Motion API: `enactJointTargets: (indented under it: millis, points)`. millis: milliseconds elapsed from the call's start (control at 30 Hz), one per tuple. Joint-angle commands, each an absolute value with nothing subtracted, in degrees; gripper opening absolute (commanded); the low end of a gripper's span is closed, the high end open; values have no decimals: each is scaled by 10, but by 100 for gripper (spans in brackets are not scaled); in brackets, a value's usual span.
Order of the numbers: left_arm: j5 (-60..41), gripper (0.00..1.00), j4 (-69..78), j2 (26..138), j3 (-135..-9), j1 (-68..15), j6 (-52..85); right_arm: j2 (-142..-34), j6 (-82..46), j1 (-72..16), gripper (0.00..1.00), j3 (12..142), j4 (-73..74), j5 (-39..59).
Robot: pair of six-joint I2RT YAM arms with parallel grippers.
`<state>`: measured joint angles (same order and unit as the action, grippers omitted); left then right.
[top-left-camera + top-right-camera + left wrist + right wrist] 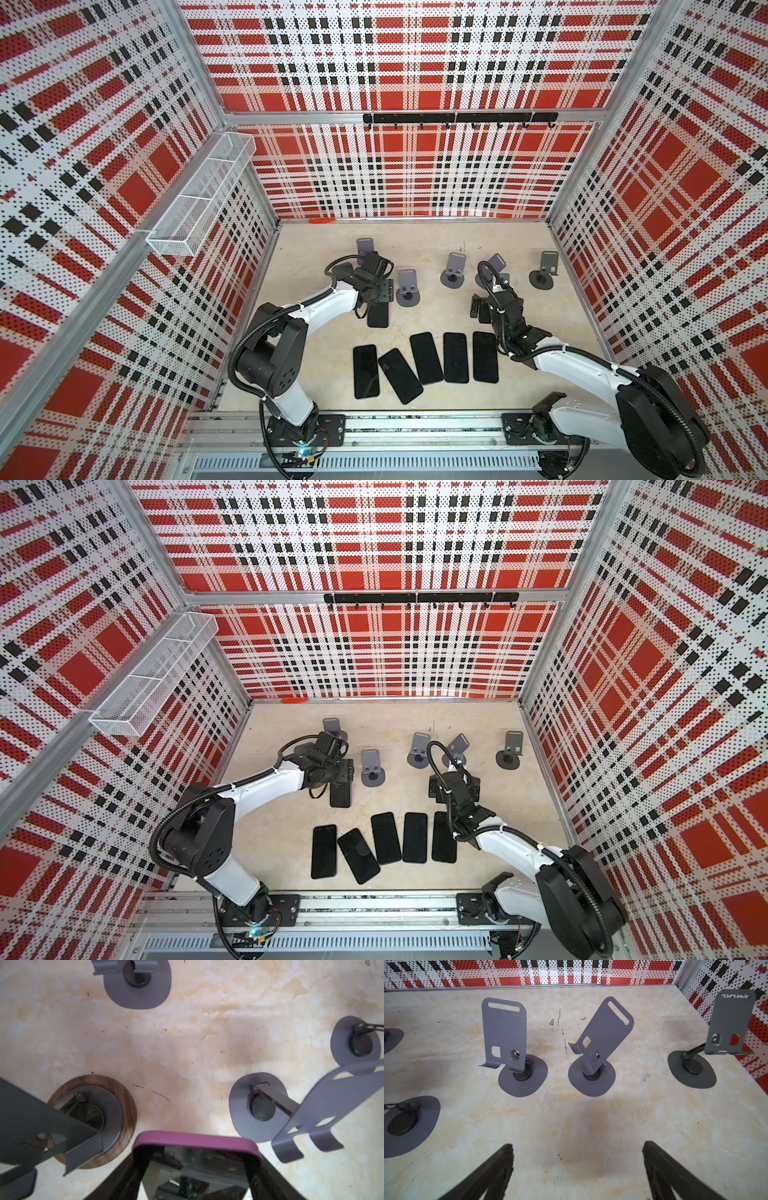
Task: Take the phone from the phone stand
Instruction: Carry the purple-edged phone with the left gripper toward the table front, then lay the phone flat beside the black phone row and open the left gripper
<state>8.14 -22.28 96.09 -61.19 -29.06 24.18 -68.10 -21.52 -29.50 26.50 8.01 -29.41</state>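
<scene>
My left gripper [195, 1159] is shut on a phone [195, 1142] in a purple case, its fingers [124, 1178] pressing the two long sides. In both top views the phone [378, 318] [340, 796] shows as a dark slab just in front of the left gripper [376, 297]. It hangs above the table between a dark phone stand on a round wooden base [91, 1122] and a grey stand [259, 1105], touching neither. My right gripper [577, 1153] [480, 307] hovers open over bare table, nothing between its fingers.
Several black phones [426, 357] lie flat in a row at the front of the table. Empty grey stands [512, 1049] [593, 1059] [695, 1064] stand across the back half. A wire basket [199, 199] hangs on the left wall and a hook rail [457, 118] on the back wall.
</scene>
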Motion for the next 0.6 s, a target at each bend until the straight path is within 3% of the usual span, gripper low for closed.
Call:
enactJointTargets:
  millis: [0,567]
  points:
    - [88,58,-222,978,-603,-300,245,-681,-216,-294,100,279,78,-302]
    - [70,57,-240,998,-579,-300,239,-668,-216,-293,100,272,85,-287]
